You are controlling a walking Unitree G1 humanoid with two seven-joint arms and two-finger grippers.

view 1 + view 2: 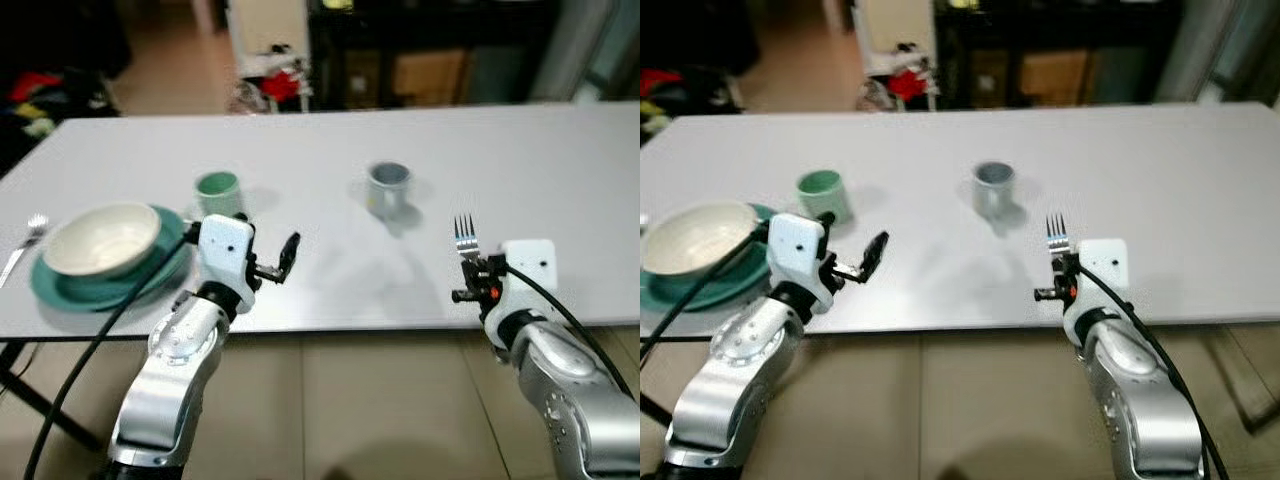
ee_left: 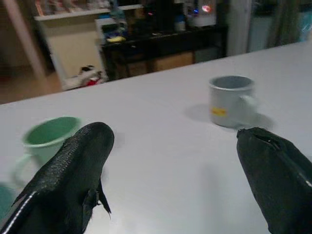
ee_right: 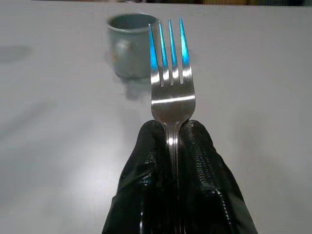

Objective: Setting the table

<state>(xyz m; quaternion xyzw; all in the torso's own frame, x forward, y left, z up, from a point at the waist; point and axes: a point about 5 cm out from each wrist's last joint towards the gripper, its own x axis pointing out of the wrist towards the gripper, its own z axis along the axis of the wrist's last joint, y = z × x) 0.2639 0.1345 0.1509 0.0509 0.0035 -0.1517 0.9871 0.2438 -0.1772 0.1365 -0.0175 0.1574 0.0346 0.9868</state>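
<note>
right hand (image 1: 470, 275) pinches the fork (image 1: 465, 238) by its neck, tines up toward 12 o'clock, over the bench (image 1: 560, 170) near edge at 5 o'clock of the grey mug (image 1: 389, 187); left hand (image 1: 275, 265) hangs wide and empty at 5 o'clock of the green mug (image 1: 218, 193). fork judged light, stiff, slick steel, so a handle-side grip suits. bowl (image 1: 102, 238) on teal plate (image 1: 60, 290) at 9 o'clock, open bench between the hands.
</note>
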